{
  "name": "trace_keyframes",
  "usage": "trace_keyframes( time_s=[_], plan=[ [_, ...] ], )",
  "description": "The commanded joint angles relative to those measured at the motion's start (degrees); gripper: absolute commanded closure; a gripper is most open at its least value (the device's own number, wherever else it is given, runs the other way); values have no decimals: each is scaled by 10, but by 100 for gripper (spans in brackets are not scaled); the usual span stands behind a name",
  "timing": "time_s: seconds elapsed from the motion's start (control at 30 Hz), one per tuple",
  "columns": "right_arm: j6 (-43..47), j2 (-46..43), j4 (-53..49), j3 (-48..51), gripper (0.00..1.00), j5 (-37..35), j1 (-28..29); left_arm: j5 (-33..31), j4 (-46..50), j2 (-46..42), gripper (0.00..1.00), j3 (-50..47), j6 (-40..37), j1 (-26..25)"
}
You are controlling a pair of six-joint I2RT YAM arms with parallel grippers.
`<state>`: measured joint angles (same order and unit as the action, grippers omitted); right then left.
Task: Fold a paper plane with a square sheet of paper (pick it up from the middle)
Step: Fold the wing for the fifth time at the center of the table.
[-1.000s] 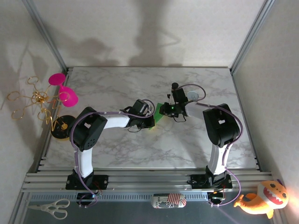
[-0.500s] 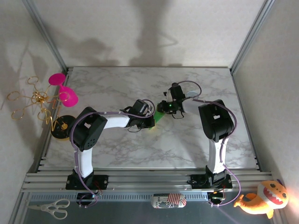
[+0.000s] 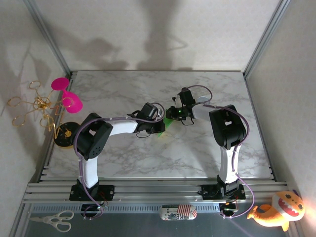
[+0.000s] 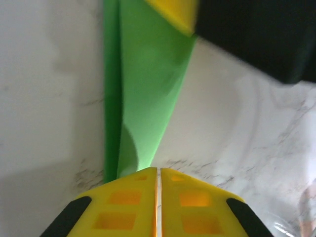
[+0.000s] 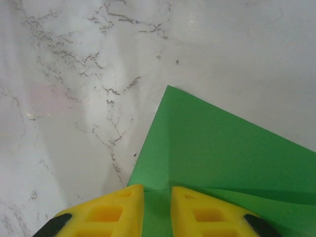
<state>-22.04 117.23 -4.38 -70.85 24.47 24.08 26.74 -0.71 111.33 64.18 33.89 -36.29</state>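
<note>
The sheet of paper (image 3: 168, 124) is bright green and folded, lying on the marble table (image 3: 123, 89) between the two grippers. In the left wrist view it (image 4: 148, 89) runs as a narrow creased strip up from my left gripper (image 4: 159, 170), whose yellow fingers are shut to a hairline; its narrow end slips under the left finger. The right gripper's yellow finger (image 4: 173, 12) rests on the paper's far end. My right gripper (image 5: 157, 190) stands narrowly open, tips down on the paper (image 5: 222, 148), green showing in the gap. From above, the left gripper (image 3: 159, 129) and right gripper (image 3: 174, 115) nearly meet.
A white tape roll (image 3: 204, 101) lies just behind the right gripper. A pink and gold wire stand (image 3: 64, 101) on a black base (image 3: 64, 134) sits at the table's left edge. Scissors (image 3: 52, 220), a can (image 3: 177, 213) and a plush toy (image 3: 276, 210) lie in front of the arm bases.
The right arm has shifted slightly left, and less green paper shows from above. The left gripper has shifted slightly.
</note>
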Motion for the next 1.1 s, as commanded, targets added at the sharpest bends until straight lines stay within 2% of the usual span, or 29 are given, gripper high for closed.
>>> trace_keyframes(
  time_s=[0.0,0.23,0.43,0.73,1.07],
  plan=[
    [7,26,-34,2,76,-2,-3,-8,-21,19,92,30,10,-1],
    [-5,26,-27,2,77,20,-2,-38,-6,51,95,53,9,-1],
    [-18,-8,-21,-10,77,36,-6,-68,7,53,100,38,14,-1],
    [-33,-83,4,42,77,1,-12,-83,9,51,100,18,27,-2],
    [-21,-44,-3,42,82,40,-5,-90,10,52,100,12,35,-2]
  ],
)
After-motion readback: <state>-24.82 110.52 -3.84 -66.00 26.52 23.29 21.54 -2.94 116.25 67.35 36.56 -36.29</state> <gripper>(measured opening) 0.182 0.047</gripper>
